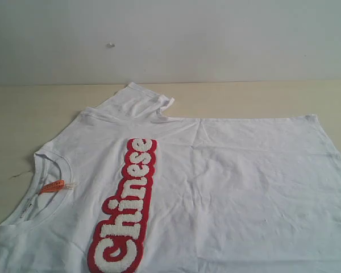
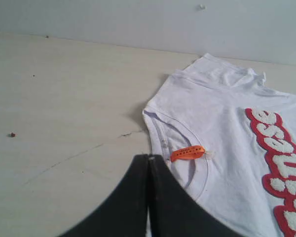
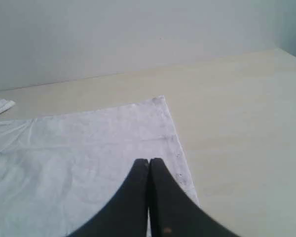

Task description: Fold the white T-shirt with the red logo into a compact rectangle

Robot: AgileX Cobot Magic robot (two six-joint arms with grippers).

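Exterior view crops the white T-shirt (image 1: pixel 233 182) and red logo (image 1: pixel 125 210).

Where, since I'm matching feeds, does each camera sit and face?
Exterior: off the arms, looking across the white T-shirt toward the wall; no robot part shows.
Left wrist: behind the shut left gripper, facing the collar and orange tag.
Right wrist: behind the shut right gripper, facing the shirt's hem corner.
Shared: exterior and left wrist both show the red logo.
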